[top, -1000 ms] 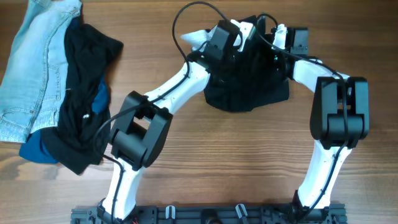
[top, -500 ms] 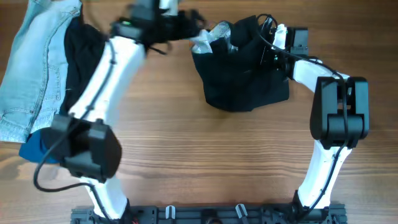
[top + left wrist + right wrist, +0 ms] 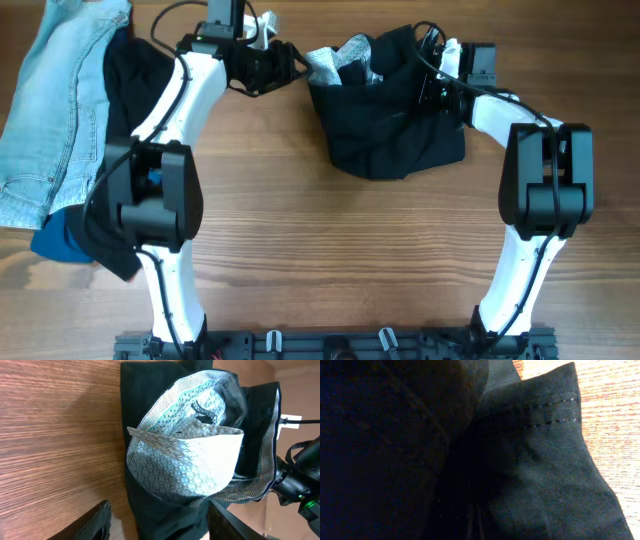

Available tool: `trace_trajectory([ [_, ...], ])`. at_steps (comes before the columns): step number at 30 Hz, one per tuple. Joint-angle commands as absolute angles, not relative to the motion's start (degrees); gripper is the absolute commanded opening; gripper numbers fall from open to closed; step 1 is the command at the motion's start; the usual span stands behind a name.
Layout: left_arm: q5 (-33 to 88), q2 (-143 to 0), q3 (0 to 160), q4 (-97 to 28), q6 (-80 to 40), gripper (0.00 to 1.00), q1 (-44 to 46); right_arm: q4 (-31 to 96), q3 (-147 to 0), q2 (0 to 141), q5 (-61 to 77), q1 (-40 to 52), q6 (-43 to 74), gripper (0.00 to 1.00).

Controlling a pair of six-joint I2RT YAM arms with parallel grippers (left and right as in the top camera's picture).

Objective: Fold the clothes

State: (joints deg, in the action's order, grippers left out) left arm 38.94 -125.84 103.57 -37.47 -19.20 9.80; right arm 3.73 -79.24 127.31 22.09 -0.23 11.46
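The black shorts (image 3: 395,130) lay crumpled on the worktop (image 3: 330,240). My left pincer (image 3: 159,505) sat just beside their left edge with its fingers (image 3: 97,522) spread wide, and in its wrist view the dark cloth ran down between them. I couldn't tell whether either finger touched it. A pale patterned pocket lining (image 3: 185,465) billowed out of the shorts' upper left part, straight ahead of that pincer.

My right pincer (image 3: 428,85) was buried in the shorts' upper right edge. It was pressed together on a fold of them, as far as I could judge. Its wrist view was almost all black cloth, with a stitched hem (image 3: 550,415) running across the top right.

A second earlier my left arm had reached across with that pincer down on the shorts' upper left corner. It then swung out and away to the left, and now the pincer was back beside them. The shorts' left edge had been drawn further left and more of the lining was showing. The right arm had not moved.

The worktop was brown wood grain. Well to the left of the shorts sat a heap of light blue jeans (image 3: 55,120), a black garment (image 3: 135,120) and a blue garment (image 3: 60,245) under it. Only a bit of the room showed beyond the worktop.
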Motion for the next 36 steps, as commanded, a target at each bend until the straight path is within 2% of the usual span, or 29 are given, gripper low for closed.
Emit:
trace_trajectory([
  [1,42.4,-127.7,103.5,-36.0,-18.5,0.62,10.3,6.8,-76.8,130.9,19.3,-0.5,10.5,0.04],
  [6,42.9,-129.6,103.5,-34.6,-18.5,0.66,12.1,6.9,-76.8,130.9,19.3,-0.5,10.5,0.04],
  [13,42.8,-132.3,103.5,-32.6,-20.0,0.65,14.0,6.9,-76.8,130.9,19.3,-0.5,10.4,0.04],
  [14,42.8,-132.6,103.5,-32.3,-20.1,0.61,13.9,6.9,-76.8,130.9,19.3,-0.5,10.4,0.04],
  [15,42.8,-132.6,103.5,-32.3,-20.0,0.54,13.8,6.9,-76.8,130.9,19.3,-0.5,10.4,0.04],
  [17,42.8,-132.6,103.5,-32.4,-20.0,0.27,13.5,6.9,-76.8,130.9,19.3,-0.5,10.4,0.04],
  [20,42.9,-132.6,103.5,-32.3,-20.9,0.04,12.5,6.9,-76.8,130.9,19.3,-0.5,10.2,0.04],
  [27,47.3,-130.4,103.5,-32.9,-21.5,0.04,9.3,7.0,-76.8,130.9,19.3,-0.5,10.2,0.04],
  [36,46.2,-119.9,103.5,-38.8,-18.6,0.04,2.4,9.4,-76.8,130.9,19.3,-0.5,10.7,0.04],
])
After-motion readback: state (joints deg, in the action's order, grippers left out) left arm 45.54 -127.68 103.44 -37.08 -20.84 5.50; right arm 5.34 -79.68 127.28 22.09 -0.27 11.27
